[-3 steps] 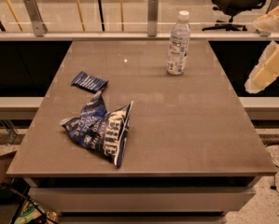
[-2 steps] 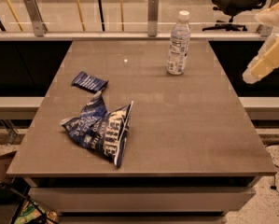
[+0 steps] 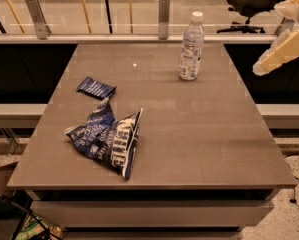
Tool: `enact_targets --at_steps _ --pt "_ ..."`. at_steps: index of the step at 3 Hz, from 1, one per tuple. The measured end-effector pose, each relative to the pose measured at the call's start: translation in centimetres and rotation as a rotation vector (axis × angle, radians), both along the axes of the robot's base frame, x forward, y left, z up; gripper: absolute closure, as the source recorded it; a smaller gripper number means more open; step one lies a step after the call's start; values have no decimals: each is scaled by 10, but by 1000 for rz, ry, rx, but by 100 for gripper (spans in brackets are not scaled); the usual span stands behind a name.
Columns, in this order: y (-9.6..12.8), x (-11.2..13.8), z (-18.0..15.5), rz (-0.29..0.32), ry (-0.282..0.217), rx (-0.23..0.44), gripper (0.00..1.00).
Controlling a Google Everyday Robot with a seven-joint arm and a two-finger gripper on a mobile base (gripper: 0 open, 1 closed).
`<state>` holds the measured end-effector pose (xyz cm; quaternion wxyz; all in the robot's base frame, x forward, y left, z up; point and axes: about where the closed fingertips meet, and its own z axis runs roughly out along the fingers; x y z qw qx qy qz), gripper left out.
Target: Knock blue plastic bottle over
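Snack bag (image 3: 109, 144), dark blue and crumpled, lies toward the counter's (image 3: 199, 149) front left corner, with a smaller packet (image 3: 96, 88) beyond it. The bottle (image 3: 191, 46) stands upright near the far edge. The gripper (image 3: 281, 49) hovers off the far right corner, apart from the bottle; spread or closed, I cannot tell.

A single camera is looking down on the table (image 3: 189, 149) from above and behind its near edge, facing the far side, where a glass railing (image 3: 164, 14) is crossing the top of the frame. It is sitting high and fairly near, taking in the whole tabletop. The blue plastic bottle (image 3: 191, 46) is standing toward the far edge, the crumpled snack bag (image 3: 109, 141) lying nearer the lens on the left. The gripper (image 3: 269, 61) is showing at the right border, beyond the table's far right corner
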<state>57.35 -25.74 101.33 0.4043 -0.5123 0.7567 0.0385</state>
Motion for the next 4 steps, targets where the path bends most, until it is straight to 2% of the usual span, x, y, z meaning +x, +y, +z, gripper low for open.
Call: enact_targets --at_steps 1,2,4 --pt "-1 21 -5 -15 -38 53 0" --pt "4 42 -14 -1 -48 120 0" --pt "5 44 -13 14 -54 136 0"
